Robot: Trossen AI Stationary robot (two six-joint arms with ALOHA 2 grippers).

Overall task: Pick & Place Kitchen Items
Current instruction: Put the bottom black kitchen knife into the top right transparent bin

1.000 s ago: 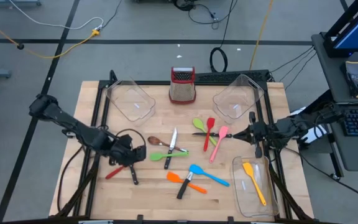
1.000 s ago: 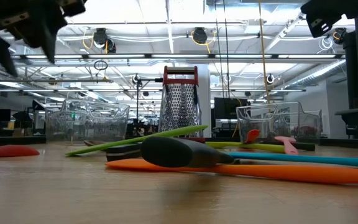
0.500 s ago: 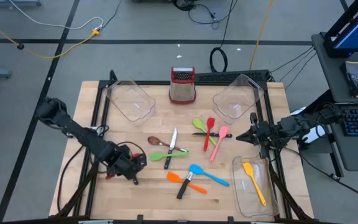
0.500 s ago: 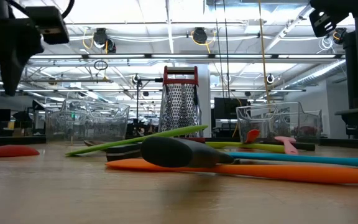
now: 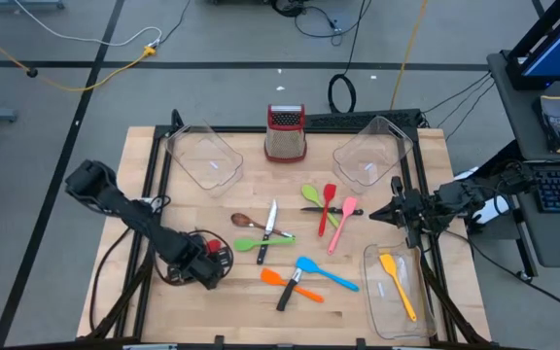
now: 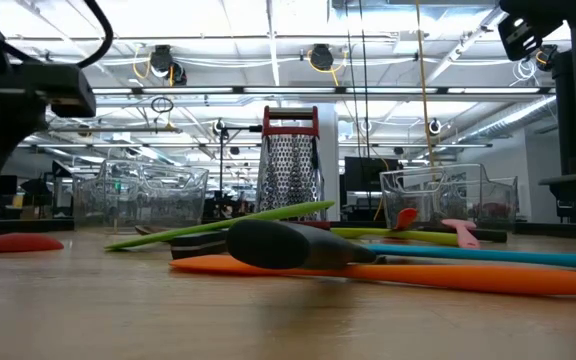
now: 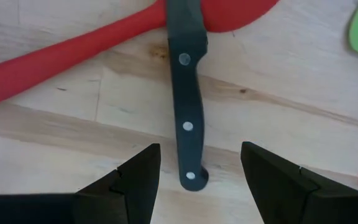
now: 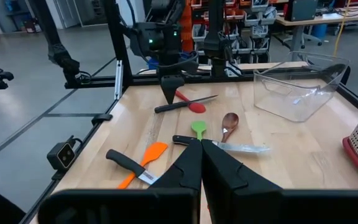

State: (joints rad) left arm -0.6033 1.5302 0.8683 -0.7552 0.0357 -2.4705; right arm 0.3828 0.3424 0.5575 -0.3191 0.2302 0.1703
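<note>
With the left gripper (image 7: pixel 194 177) spread wide over the black-handled knife (image 7: pixel 186 118), it should be lowered straight so only the handle, not the red spoon (image 7: pixel 73 53), is pinched.

I am bringing my left gripper (image 7: pixel 194 180) down and toward the table's front edge — it is now hanging low over the black-handled knife (image 7: pixel 186 93), fingers spread either side of the handle's end.

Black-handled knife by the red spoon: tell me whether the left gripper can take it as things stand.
Probably yes. The left gripper is open, its fingers either side of the black-handled knife handle end. The handle lies across the red spoon, but nothing covers the handle.
</note>
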